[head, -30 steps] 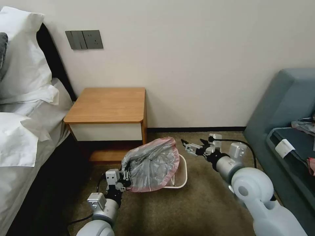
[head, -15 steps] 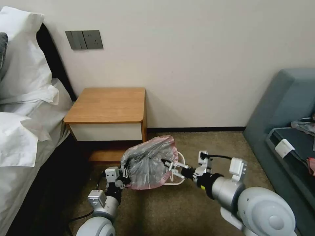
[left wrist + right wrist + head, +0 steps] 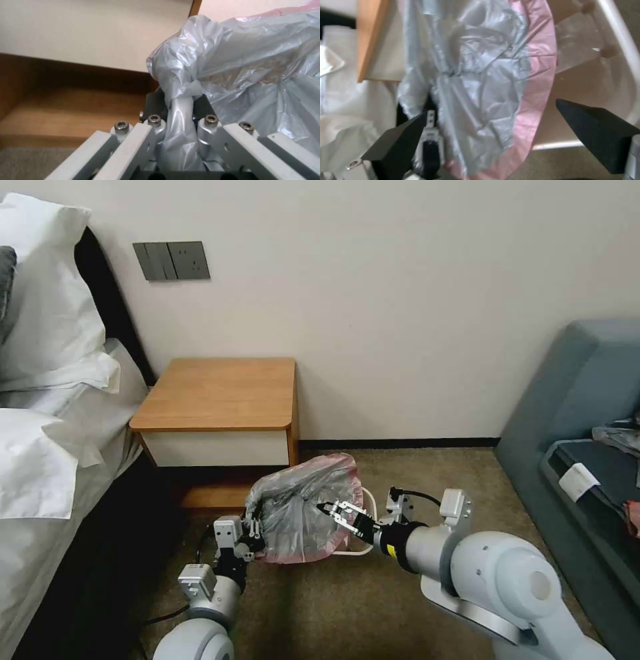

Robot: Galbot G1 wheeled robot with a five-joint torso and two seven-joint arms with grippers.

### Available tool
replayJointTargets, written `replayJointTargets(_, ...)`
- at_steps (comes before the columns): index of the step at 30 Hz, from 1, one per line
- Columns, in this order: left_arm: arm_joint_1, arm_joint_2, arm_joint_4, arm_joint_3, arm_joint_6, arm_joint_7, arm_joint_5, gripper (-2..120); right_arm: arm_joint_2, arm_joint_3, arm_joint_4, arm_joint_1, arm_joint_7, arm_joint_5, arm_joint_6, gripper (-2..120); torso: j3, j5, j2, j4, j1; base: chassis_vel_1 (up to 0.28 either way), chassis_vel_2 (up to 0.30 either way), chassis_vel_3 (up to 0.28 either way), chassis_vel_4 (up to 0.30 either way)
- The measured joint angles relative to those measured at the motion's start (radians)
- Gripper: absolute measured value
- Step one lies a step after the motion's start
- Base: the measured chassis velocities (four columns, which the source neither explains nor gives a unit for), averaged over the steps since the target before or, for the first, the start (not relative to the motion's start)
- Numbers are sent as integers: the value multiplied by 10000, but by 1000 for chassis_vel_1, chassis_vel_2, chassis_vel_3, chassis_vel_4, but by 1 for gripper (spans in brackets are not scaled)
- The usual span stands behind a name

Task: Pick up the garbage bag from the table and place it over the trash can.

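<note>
Low in the centre of the head view, the garbage bag [image 3: 303,510] hangs bunched over the trash can [image 3: 368,527] on the carpet, just below and right of the bedside table [image 3: 220,393]. The left hand [image 3: 252,535] is clenched on a twisted fold of the bag (clearest in its wrist view), while the right hand [image 3: 331,510], fingers spread apart, reaches against the pink rim.

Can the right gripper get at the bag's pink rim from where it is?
Probably yes. The right gripper is open at the garbage bag, its fingers either side of the pink rim, nothing between. The left gripper holds the bag up.
</note>
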Motion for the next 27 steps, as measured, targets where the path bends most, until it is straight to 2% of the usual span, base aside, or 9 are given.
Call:
replayJointTargets(18, 5, 93, -260, 28, -88, 25, 225, 5, 257, -501, -576, 307, 174, -498, 519, 100, 0, 0, 0, 0, 0, 0, 0, 0, 0)
replayJointTargets(25, 4, 83, -345, 50, -85, 30, 164, 5, 391, -708, -672, 221, -281, -906, 546, 100, 0, 1, 0, -1, 0, 0, 0, 0, 0)
replayJointTargets(27, 22, 84, -444, 55, 94, -26, -238, 5, 423, -760, -672, 174, -499, -1104, 547, 97, 0, 0, 0, -1, 0, 0, 0, 0, 0)
